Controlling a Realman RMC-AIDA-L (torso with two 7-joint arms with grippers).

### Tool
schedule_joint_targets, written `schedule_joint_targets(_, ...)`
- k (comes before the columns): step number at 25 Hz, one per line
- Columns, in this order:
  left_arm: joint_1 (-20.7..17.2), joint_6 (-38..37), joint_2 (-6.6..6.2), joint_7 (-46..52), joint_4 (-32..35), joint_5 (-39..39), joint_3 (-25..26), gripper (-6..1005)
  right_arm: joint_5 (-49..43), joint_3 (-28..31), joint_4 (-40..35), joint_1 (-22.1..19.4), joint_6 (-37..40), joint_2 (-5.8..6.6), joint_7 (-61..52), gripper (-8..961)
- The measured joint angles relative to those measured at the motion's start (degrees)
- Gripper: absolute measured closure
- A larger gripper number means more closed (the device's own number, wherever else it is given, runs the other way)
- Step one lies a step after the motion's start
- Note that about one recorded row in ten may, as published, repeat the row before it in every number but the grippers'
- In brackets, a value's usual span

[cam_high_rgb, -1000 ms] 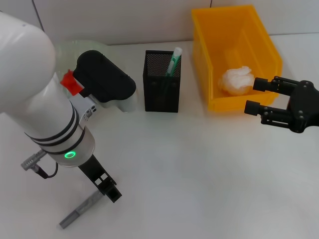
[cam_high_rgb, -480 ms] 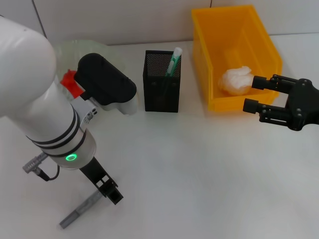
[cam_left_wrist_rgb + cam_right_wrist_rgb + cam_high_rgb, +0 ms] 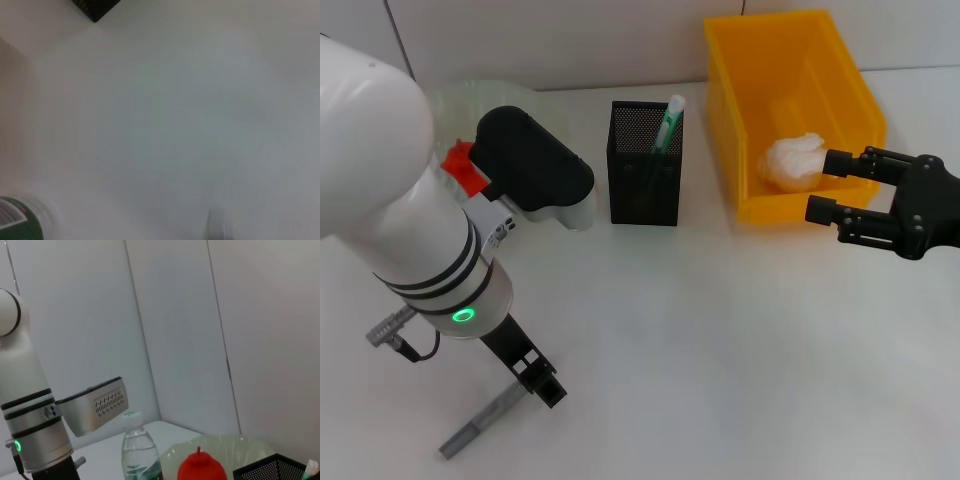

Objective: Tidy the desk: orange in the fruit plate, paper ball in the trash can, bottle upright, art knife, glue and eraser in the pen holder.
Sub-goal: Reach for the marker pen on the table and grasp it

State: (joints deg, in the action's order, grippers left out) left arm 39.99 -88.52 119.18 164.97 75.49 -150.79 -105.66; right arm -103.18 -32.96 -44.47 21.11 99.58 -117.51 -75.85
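My left gripper [image 3: 538,380] is low over the table at the front left, at the upper end of the grey art knife [image 3: 478,425], which lies flat. My right gripper [image 3: 820,186] is open and empty beside the front wall of the yellow bin [image 3: 750,120]. The paper ball [image 3: 792,160] lies inside the bin. The black mesh pen holder [image 3: 645,165] holds a green and white stick [image 3: 669,120]. A red fruit [image 3: 463,166] sits on the glass plate [image 3: 470,98]. The bottle [image 3: 138,452] stands upright beside the plate. No eraser shows.
My left arm [image 3: 410,220] covers much of the table's left side and hides the bottle in the head view. The left wrist view shows bare table, the bottle's green label [image 3: 17,220] and a corner of the pen holder [image 3: 95,7]. A wall runs along the back.
My right gripper has edged slightly left towards the bin. My left arm has shifted a little; the art knife lies where it was.
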Motion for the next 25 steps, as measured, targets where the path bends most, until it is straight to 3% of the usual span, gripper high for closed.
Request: schedule_joint_targets(25,0.9,0.6,0.00,-0.1,-1.3,0.0,0.3,269,-0.7,0.0,0.1,1.5,-1.5,0.00,0.0,231)
